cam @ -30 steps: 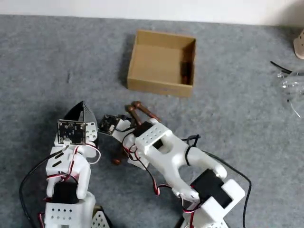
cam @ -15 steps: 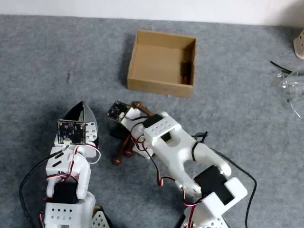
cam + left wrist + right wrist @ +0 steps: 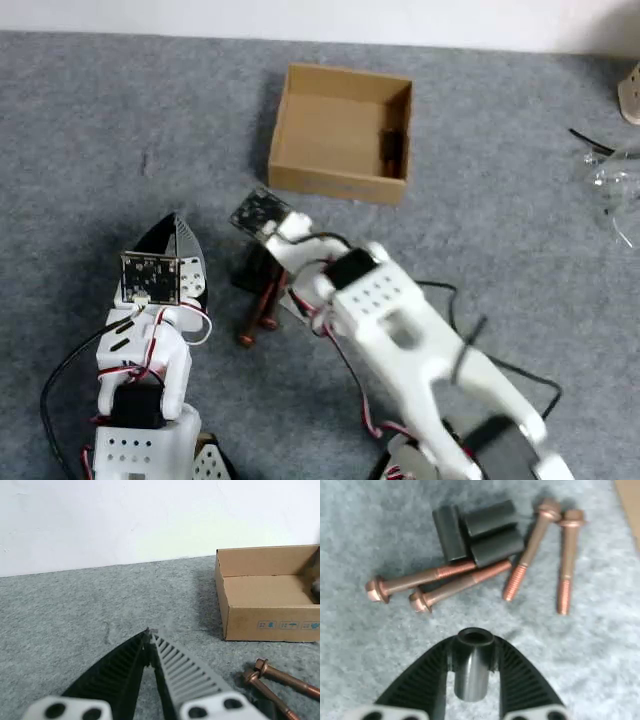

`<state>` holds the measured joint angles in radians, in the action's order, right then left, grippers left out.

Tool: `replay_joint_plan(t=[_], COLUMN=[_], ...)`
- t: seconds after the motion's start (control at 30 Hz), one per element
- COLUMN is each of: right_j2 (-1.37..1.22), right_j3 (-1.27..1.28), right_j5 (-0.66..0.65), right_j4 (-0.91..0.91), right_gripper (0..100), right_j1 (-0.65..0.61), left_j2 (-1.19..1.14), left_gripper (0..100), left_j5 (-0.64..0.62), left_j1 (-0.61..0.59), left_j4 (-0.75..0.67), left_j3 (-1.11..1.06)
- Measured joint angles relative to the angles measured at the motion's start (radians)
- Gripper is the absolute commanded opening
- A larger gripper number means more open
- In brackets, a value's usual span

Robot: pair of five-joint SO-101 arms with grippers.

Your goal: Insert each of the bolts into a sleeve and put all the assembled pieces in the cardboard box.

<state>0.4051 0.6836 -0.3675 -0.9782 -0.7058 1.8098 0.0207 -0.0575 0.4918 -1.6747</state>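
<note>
My right gripper (image 3: 472, 642) is shut on an upright black sleeve (image 3: 471, 675), held above the grey carpet. Below it lie three more black sleeves (image 3: 480, 530) in a cluster, with several copper bolts (image 3: 445, 582) around them. In the high view the right arm (image 3: 370, 300) stretches over this pile, and two bolts (image 3: 258, 315) stick out beside it. The cardboard box (image 3: 300, 182) stands beyond, with a dark piece (image 3: 393, 150) in its right corner. My left gripper (image 3: 176, 235) rests shut and empty, left of the pile. The left wrist view shows the left gripper (image 3: 149, 636), the box (image 3: 270, 625) and two bolts (image 3: 282, 680).
Clear plastic and thin cables (image 3: 605, 175) lie at the far right edge of the carpet. A white wall (image 3: 150, 515) runs behind the table. Bare carpet spreads left of the box and right of the right arm.
The right arm has closed its gripper on a sleeve and lifted it, its wrist covering the two bolts near the box in the high view. The left arm has stayed still.
</note>
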Motion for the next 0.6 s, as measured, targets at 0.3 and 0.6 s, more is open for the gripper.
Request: replay_joint_plan(t=[0.3,0.6], right_j2=[0.459,0.970], right_j3=[0.290,0.620], right_j5=[0.023,0.058], right_j4=[-0.002,-0.011], right_gripper=[0.5,0.5], right_j1=[0.186,0.238], left_j2=[0.000,0.000], left_gripper=[1,1], left_j5=[0.000,0.040], left_j1=[0.000,0.037], left_j4=[0.000,0.000], left_j3=[0.000,0.000])
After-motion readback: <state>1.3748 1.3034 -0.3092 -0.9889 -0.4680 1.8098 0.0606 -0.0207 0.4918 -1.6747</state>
